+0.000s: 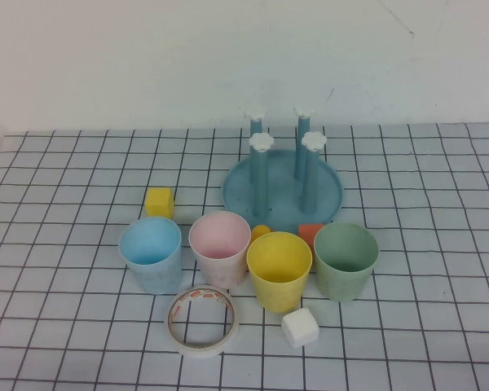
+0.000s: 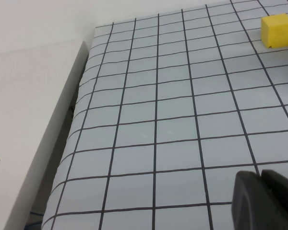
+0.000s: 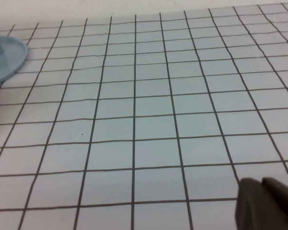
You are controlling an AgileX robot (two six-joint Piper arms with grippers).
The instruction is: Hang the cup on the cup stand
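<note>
The light blue cup (image 1: 151, 253) stands leftmost in the row, close to the pink cup (image 1: 220, 248), before the cup stand (image 1: 282, 189). Left pincer (image 2: 263, 176) and right pincer (image 3: 264, 184) hover aside, seemingly together. Grasping may topple the pink cup.

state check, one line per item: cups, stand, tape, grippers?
light blue cup: upright, mouth up, on table, not hung
pink cup: upright
yellow cup: upright
green cup: upright
cup stand: upright, all four pegs bare
tape roll: lying flat
left gripper: high over bare table, holds nothing
right gripper: high over bare table, holds nothing
</note>
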